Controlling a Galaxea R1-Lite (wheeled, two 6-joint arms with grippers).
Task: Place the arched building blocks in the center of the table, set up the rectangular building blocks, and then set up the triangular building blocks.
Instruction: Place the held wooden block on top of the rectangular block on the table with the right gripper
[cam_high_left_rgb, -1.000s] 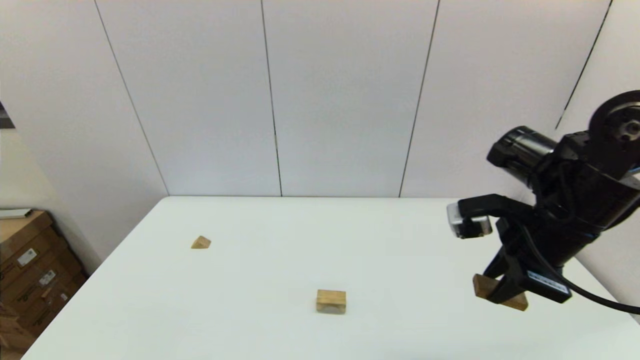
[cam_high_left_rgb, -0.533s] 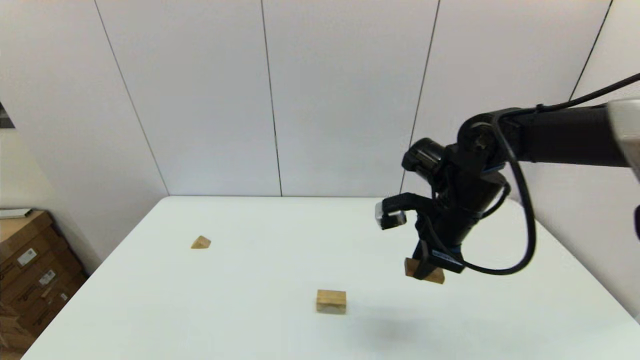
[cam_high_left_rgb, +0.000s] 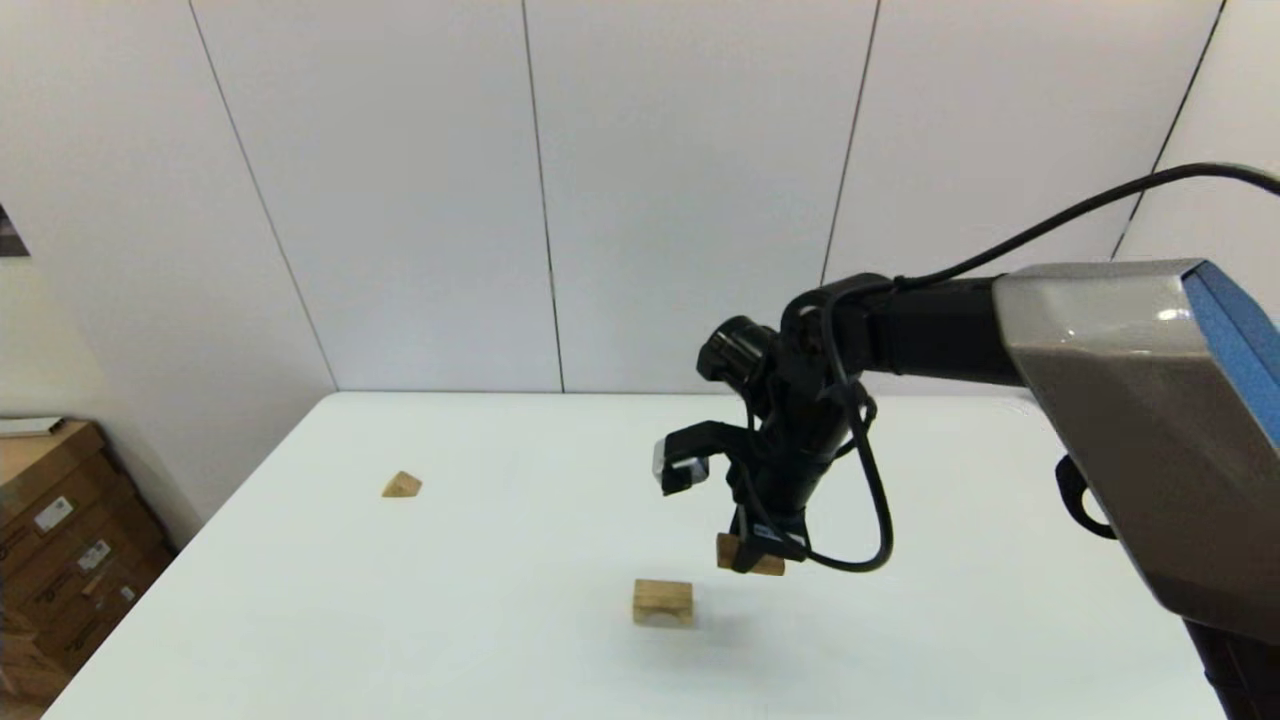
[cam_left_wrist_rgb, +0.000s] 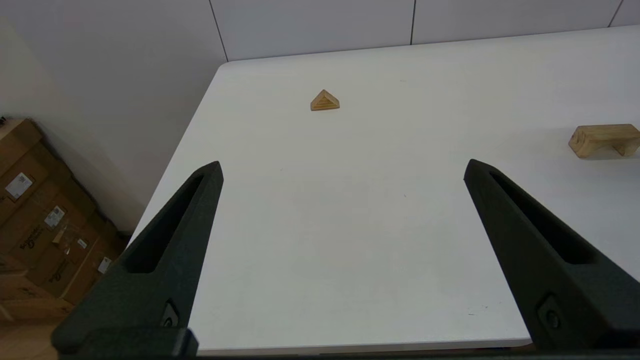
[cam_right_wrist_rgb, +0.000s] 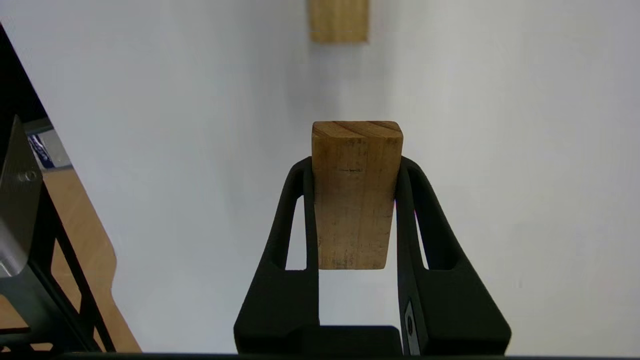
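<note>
My right gripper (cam_high_left_rgb: 752, 560) is shut on the rectangular block (cam_high_left_rgb: 750, 556), a plain wooden oblong, and holds it above the white table (cam_high_left_rgb: 500, 440). The right wrist view shows that block (cam_right_wrist_rgb: 356, 195) clamped between both fingers. The arched block (cam_high_left_rgb: 662, 603) lies on the table just left of and nearer to me than the held block. Its notch shows in the left wrist view (cam_left_wrist_rgb: 605, 140), and its end shows beyond the held block (cam_right_wrist_rgb: 339, 20). The triangular block (cam_high_left_rgb: 402, 485) (cam_left_wrist_rgb: 324, 101) rests at the far left. My left gripper (cam_left_wrist_rgb: 342, 170) is open over the table's near-left edge.
Cardboard boxes (cam_high_left_rgb: 60, 540) (cam_left_wrist_rgb: 40, 215) are stacked on the floor off the table's left side. A white panelled wall stands behind the far edge. Bare tabletop lies between the triangular block and the arched block.
My right arm has swept left across the table with the rectangular block, from the right edge to beside the arched block. The other blocks have not moved.
</note>
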